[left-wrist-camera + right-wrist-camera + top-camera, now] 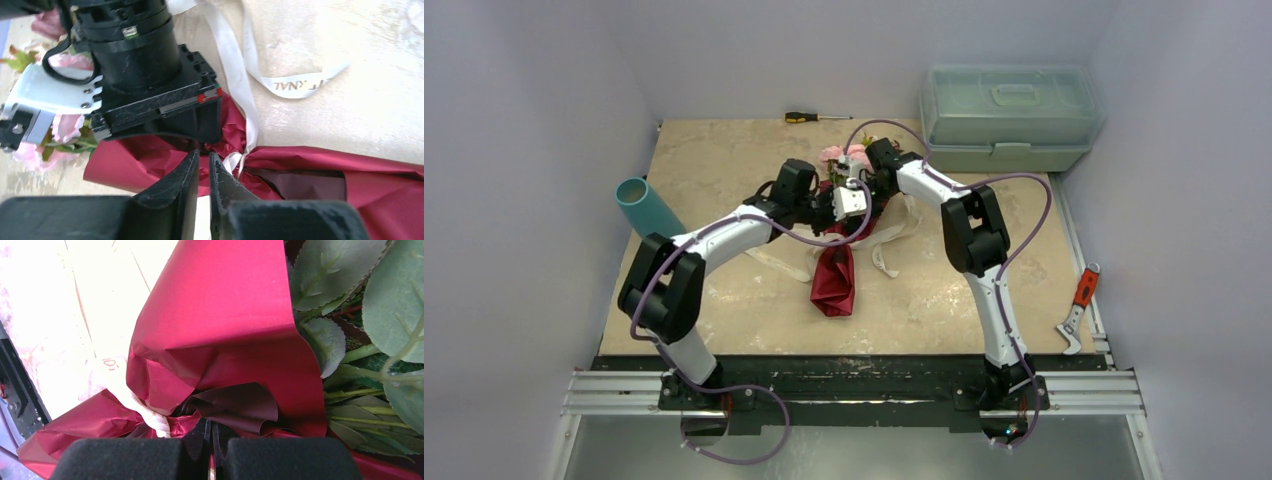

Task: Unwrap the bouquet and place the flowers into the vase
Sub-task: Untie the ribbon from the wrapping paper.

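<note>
Fingers (175, 195) of your left gripper (203, 155) stand almost together, with a thin slit between them and nothing visible in it. Their tips hover above the maroon paper (380, 185), just beside the ribbon (235, 75) knot. Your right gripper (210, 432) has its fingers (280, 460) pressed tight, the tips buried in crumpled paper beside that knot; whether they pinch any of it you cannot tell. The cream ribbon's loose tail carries printed letters, of which only "RNAL" reads clearly. The bouquet (836, 275) lies in the middle of the table (724, 160), between your two arms, with the flowers (844, 155) toward the far side. The vase (646, 208) is at the left edge, well apart from it.
</note>
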Controlling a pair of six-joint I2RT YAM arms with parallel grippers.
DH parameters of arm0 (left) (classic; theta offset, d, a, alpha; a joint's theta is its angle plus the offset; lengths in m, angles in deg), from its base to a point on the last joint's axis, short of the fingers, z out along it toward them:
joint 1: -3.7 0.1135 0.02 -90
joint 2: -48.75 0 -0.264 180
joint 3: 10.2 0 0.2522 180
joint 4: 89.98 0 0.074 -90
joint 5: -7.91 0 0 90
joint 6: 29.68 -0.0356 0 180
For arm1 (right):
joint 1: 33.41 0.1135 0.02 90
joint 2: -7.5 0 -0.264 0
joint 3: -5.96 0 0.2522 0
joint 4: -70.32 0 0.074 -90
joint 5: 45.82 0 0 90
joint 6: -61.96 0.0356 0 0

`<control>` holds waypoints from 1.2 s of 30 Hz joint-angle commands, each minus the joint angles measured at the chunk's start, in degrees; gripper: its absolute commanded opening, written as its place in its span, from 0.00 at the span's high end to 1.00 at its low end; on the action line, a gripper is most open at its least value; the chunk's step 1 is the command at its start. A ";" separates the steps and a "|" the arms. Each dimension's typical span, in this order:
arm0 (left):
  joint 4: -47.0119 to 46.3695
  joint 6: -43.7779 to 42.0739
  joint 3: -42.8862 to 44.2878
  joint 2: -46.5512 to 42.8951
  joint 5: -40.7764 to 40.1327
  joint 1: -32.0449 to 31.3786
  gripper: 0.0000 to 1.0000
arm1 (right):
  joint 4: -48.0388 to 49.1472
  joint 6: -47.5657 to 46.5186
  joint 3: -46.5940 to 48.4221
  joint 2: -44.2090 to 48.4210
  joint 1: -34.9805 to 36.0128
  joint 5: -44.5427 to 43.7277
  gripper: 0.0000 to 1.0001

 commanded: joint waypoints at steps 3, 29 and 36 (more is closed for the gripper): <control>11.56 -7.08 5.82 4.45 8.94 0.25 0.86 | -1.64 -4.72 -0.52 -3.89 -0.45 -11.01 0.98; 28.29 -11.21 15.06 25.91 -11.14 -1.86 0.84 | -1.66 -4.28 -0.72 -4.11 -0.53 -10.61 0.98; 22.61 -13.57 8.89 19.89 -7.16 -1.65 1.00 | -1.40 -4.02 -0.10 -4.99 -0.65 -11.55 0.98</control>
